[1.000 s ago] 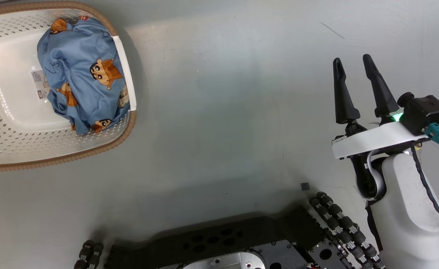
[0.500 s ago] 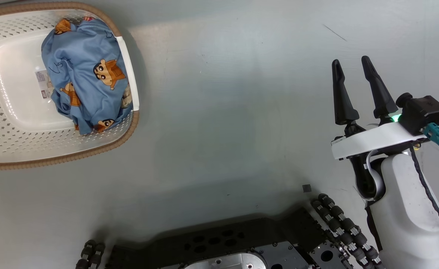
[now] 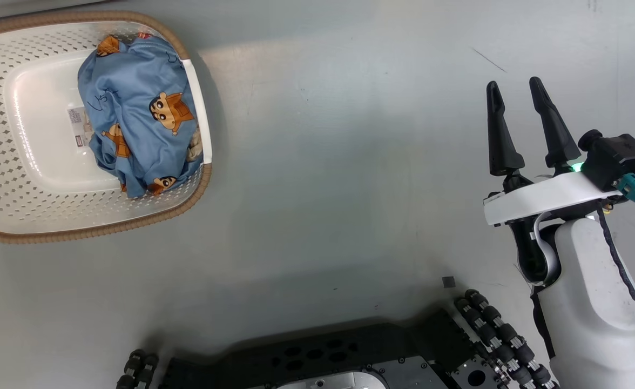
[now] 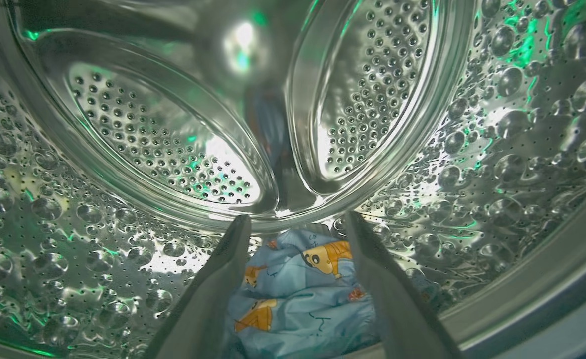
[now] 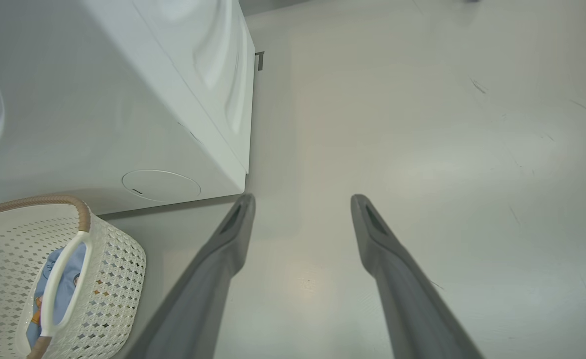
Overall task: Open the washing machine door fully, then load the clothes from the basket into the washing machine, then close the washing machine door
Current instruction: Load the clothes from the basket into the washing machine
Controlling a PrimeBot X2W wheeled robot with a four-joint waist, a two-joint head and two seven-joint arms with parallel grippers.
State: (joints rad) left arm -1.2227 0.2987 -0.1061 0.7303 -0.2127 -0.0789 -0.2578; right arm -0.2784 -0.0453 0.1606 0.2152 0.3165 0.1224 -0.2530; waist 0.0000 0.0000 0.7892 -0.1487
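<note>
Tipping the head camera a little, so sliding the whole picture right and down without really moving the basket (image 3: 4, 178) or the heap of the clothes (image 3: 139, 113) inside it. Holding the left gripper (image 4: 296, 218) deep in the shiny drum (image 4: 163, 149) of the washing machine (image 5: 123, 114), fingers spread wide apart, gripping nothing. Leaving a blue piece (image 4: 298, 294) lying loose on the drum floor, just past the fingertips. Probably meaning one piece already dropped in, with more waiting in the basket. Keeping the right gripper (image 3: 513, 82) wide open too, holding nothing, hanging over bare floor (image 3: 350, 162). Seeing the basket standing open side up, just in front of the washing machine, long side running across the head view. Seeing the heap bunched against the basket's right end wall, stretching longways from the top of that view toward the bottom
</note>
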